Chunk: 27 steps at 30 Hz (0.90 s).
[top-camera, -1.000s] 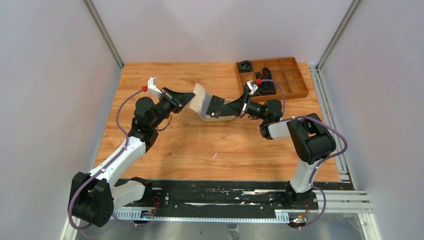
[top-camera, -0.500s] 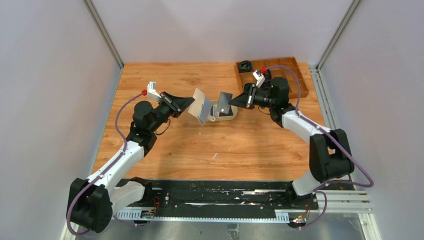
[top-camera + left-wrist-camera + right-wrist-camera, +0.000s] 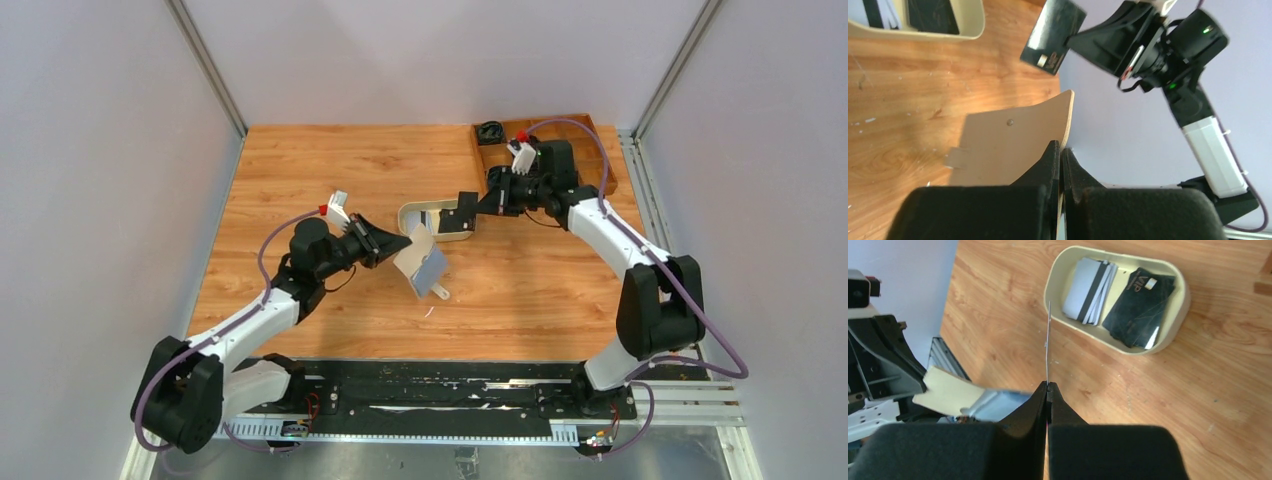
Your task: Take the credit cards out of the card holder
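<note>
left arm: rises from its base at the near left corner; the forearm slants far-right and the wrist points right toward mid-table.
left gripper (image 3: 405, 243): jaws pressed together on one edge of the card holder (image 3: 425, 265).
card holder position: lifted off the table (image 3: 520, 300) and spread open, just near of the tray (image 3: 405, 215); the cream outer face is toward the left wrist camera, the pale blue-grey inside is turned up, and the snap tab hangs at the lower edge.
right arm: the upper link stands over the near right base; the forearm runs far-left and the wrist points left.
right gripper (image 3: 1047, 387): jaws clamped on one black card (image 3: 1053, 37), which shows edge-on in its own wrist view.
black card position: in the air at the right end of the tray, apart from the card holder.
tray contents: light grey striped cards (image 3: 1090, 290) stacked beside a stack of black cards (image 3: 1140, 305).
</note>
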Available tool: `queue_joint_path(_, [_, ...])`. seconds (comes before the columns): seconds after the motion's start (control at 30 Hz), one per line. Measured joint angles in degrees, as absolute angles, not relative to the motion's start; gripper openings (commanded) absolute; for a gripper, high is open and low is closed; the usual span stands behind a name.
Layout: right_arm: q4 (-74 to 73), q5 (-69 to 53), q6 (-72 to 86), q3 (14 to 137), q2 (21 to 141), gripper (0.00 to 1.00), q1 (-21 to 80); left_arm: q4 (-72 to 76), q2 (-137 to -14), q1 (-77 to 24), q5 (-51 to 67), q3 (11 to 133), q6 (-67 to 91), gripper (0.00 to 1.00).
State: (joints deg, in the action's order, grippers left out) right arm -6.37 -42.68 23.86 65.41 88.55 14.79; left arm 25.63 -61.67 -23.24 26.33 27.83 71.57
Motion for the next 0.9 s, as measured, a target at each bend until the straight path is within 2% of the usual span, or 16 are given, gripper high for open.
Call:
queue_joint_path(0.13, [-12.43, -39.05, 21.34, 72.14, 92.05, 0.0, 14.76, 28.29, -66.17, -23.68, 29.02, 26.39, 71.5, 0.0])
queue_joint_path(0.33, [-20.01, -34.04, 18.0, 81.71, 96.88, 0.0, 14.72, 39.77, -77.03, -23.99, 31.66, 19.84, 73.67, 0.0])
queue_joint_path(0.63, [-31.33, -26.57, 14.96, 88.47, 103.81, 0.0, 15.9, 59.07, -91.98, -24.12, 32.97, 15.7, 75.55, 0.0])
queue_joint_path(0.9, [-35.0, -25.02, 14.26, 94.11, 109.51, 0.0, 18.39, 76.07, -102.78, -22.7, 33.91, 14.02, 78.56, 0.0])
